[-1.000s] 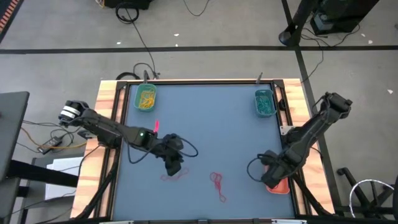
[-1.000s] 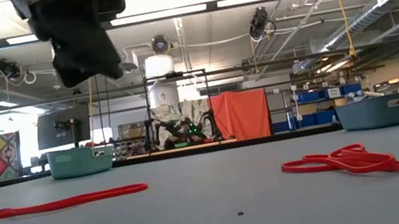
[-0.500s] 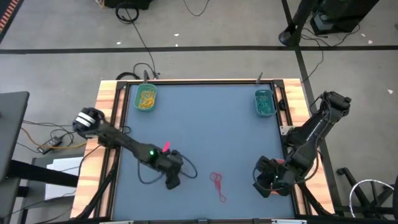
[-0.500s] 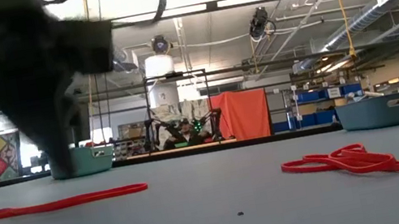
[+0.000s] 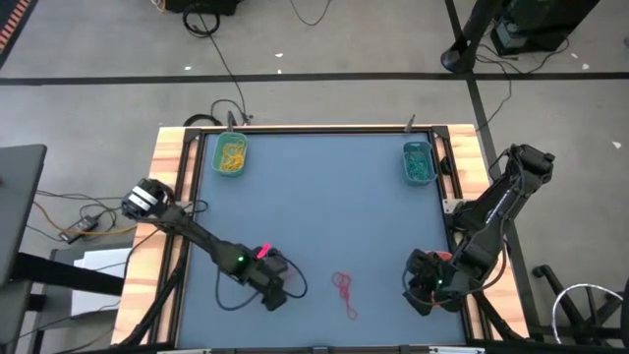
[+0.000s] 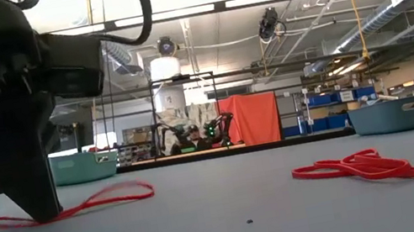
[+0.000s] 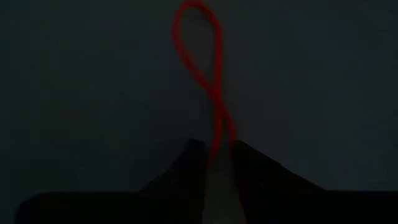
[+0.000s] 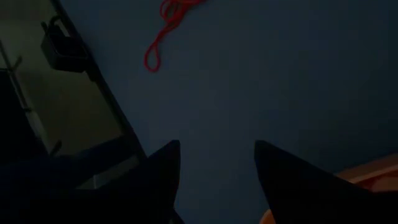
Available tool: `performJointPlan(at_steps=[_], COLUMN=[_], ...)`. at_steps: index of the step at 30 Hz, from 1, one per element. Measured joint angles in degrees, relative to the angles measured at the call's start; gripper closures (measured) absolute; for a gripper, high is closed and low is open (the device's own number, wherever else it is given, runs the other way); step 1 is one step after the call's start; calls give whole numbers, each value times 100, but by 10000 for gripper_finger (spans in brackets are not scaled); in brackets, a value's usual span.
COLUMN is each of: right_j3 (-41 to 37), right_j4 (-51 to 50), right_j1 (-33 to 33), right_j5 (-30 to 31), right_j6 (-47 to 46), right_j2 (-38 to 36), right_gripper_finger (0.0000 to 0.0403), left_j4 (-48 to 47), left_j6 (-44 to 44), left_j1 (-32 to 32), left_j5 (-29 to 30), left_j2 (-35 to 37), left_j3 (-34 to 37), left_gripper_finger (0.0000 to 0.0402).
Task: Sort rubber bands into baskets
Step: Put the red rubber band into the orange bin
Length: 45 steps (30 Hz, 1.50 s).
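From above, my left gripper [image 5: 274, 298] is down on the blue-grey table [image 5: 324, 197] near its front edge, at the red band I'm after; a tangle of red rubber bands [image 5: 343, 288] lies just beside it, and my right gripper [image 5: 421, 298] waits by the orange-red basket [image 5: 450, 291]. The green basket [image 5: 231, 153] and teal basket [image 5: 418, 162] sit at the far corners. At table height, my left fingertips [image 6: 43, 215] press on the red band [image 6: 111, 199], which humps up beside them. My left wrist view shows the jaws narrowed on that strand [image 7: 199, 56], a loop trailing ahead: still closing, not yet pinched. Next comes a clean lift and carry to the orange-red basket. My right jaws stand apart, empty. Behind the table, a workshop with ceiling lights and an orange screen [image 6: 250, 118].
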<state>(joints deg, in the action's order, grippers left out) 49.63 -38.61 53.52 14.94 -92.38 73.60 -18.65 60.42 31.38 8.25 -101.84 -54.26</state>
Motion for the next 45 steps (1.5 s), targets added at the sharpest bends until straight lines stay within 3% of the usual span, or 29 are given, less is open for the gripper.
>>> performJointPlan(at_steps=[7,13,18,25,32,45], right_j3=[0,0,0,7,5,0], right_j4=[284,1262,1924,2053,3006,4776], right_j1=[0,-40,-200,-510,-841,-1371], right_j5=[-4,216,613,491,276,168], right_j6=[-51,-26,755,1852,2524,2738], right_j2=[0,0,2,109,187,225], right_gripper_finger=[186,186,186,186,186,186], left_j4=[12,435,1149,1498,1493,1674], left_j6=[155,156,-290,-1447,-2113,-2505], left_j1=[20,18,13,15,-57,-137], left_j5=[114,433,754,682,692,754], left_j2=[-50,-95,-66,-61,-55,-48], left_j3=[12,-272,-788,-1802,-2656,-3054], left_gripper_finger=[393,398,399,399,399,398])
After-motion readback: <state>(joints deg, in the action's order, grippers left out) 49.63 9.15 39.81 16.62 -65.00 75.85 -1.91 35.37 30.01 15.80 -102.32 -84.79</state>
